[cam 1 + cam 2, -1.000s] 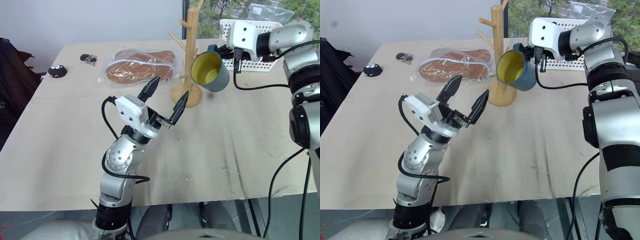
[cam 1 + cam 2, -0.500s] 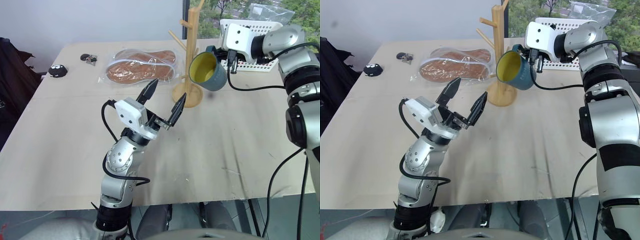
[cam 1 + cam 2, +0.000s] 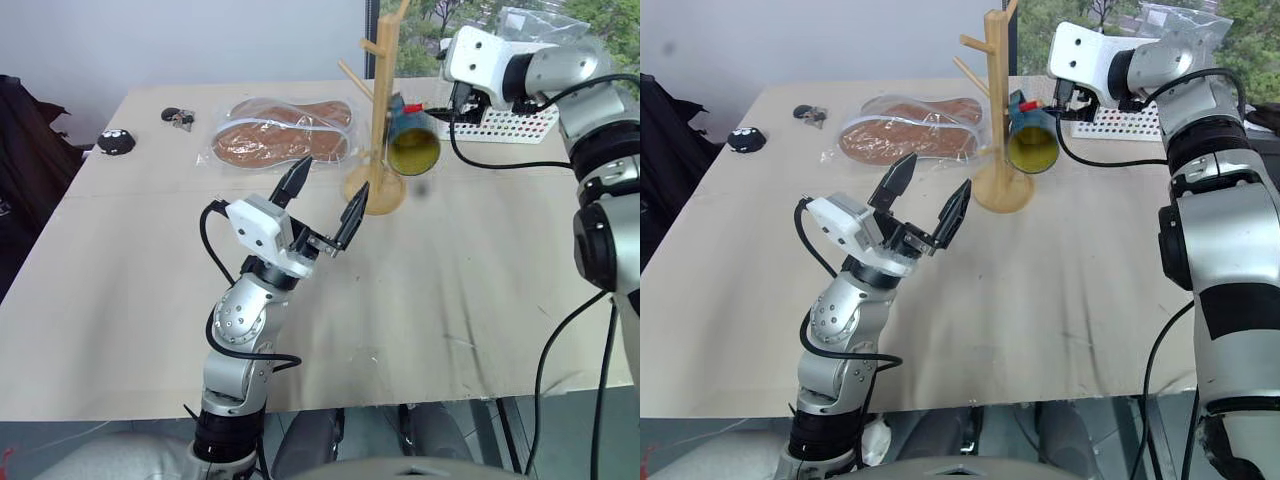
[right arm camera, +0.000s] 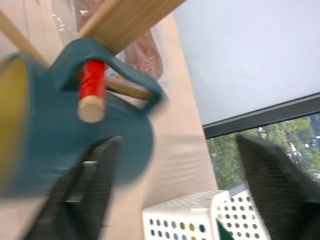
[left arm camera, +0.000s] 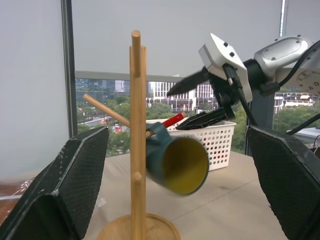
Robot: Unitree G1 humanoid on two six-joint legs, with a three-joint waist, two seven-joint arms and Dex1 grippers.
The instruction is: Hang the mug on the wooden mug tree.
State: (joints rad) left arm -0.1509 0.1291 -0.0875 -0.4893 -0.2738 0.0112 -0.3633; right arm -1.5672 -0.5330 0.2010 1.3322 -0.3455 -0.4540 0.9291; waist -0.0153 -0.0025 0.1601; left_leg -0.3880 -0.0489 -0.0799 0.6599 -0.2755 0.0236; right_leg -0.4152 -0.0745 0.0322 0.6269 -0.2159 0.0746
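The teal-blue mug (image 3: 412,141) with its yellow inside hangs by its loop handle on a red-tipped peg (image 4: 91,88) of the wooden mug tree (image 3: 378,110), tilted with its mouth toward me. Just behind and to the right of the mug, my right gripper (image 5: 175,108) is open, its fingers (image 4: 87,197) apart from the mug and holding nothing. My left gripper (image 3: 335,177) is raised in front of the tree's round base (image 3: 1000,192), open and empty, pointing up at the post.
A white perforated basket (image 3: 523,121) stands behind the tree at the back right. A clear plastic bag of brown items (image 3: 282,131) lies left of the tree. Keys (image 3: 177,118) and a small black object (image 3: 115,142) rest at the far left.
My right gripper has opened and let go of the mug. The mug has dropped in against the post and now hangs from the peg. The left arm has stayed put.
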